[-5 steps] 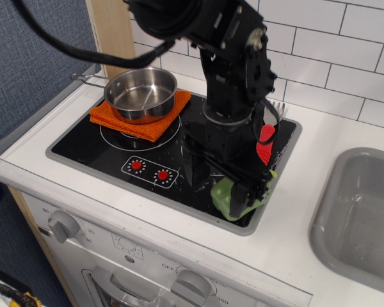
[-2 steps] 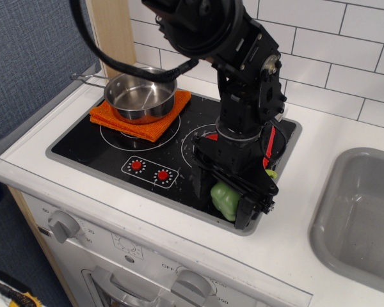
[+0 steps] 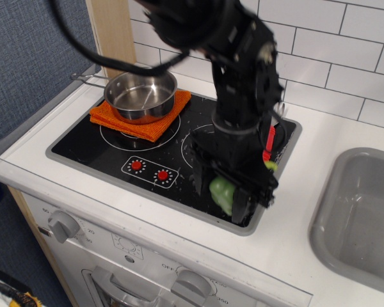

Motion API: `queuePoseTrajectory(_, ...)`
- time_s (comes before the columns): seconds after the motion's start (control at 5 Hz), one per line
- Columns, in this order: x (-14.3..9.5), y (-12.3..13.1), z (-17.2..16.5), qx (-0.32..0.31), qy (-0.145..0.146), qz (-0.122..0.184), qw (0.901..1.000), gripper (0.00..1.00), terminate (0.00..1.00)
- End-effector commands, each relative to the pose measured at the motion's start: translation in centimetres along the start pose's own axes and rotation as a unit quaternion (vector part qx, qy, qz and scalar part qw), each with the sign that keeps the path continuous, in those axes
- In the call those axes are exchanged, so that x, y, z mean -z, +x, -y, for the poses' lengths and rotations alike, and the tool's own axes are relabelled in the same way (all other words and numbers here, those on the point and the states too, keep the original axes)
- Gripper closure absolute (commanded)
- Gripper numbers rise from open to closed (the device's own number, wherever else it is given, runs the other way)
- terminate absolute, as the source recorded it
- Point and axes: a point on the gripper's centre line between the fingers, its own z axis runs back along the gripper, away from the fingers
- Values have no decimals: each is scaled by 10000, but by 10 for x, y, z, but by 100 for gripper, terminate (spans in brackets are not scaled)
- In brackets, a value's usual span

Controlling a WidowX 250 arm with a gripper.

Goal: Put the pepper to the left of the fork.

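Observation:
The green pepper (image 3: 220, 190) is at the front right corner of the black stove top (image 3: 89, 144), mostly hidden by my gripper. My gripper (image 3: 225, 198) points down with its dark fingers on both sides of the pepper and looks shut on it. I cannot tell whether the pepper still touches the stove. The fork (image 3: 269, 141) lies just behind and to the right; only a strip of its red handle and a bit of its grey head show past the arm.
A steel pot (image 3: 141, 94) sits on an orange cloth (image 3: 118, 120) on the back left burner. Two red knobs (image 3: 148, 169) are at the stove's front. A grey sink (image 3: 365, 211) is at the right. A tiled wall runs behind.
The gripper has turned and settled lower around the pepper, closing on its sides. The pepper has shifted slightly left and towards the back. The fork has not moved.

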Motion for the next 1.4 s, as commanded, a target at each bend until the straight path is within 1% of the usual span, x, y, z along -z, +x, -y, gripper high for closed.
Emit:
queuePoseTrajectory(0.0, -52, 21, -39, -1090, 70, 719, 9914, 100, 0)
queuePoseTrajectory(0.2, -27, 41, -58, -1693, 9, 439, 9846, 100, 0)
queuePoseTrajectory(0.4, -11, 63, -79, -1921, -32, 313, 9809, 100, 0)
queuePoseTrajectory(0.6, 1, 80, -97, -2033, -35, 256, 9788, 100, 0)
queuePoseTrajectory(0.8, 10, 89, -101, -1958, -29, 146, 9805, 100, 0)
queuePoseTrajectory(1.0, 13, 90, -98, -1858, -31, 87, 9825, 100, 0)
queuePoseTrajectory(1.2, 7, 91, -95, -1699, -30, 109, 9854, 0, 0)
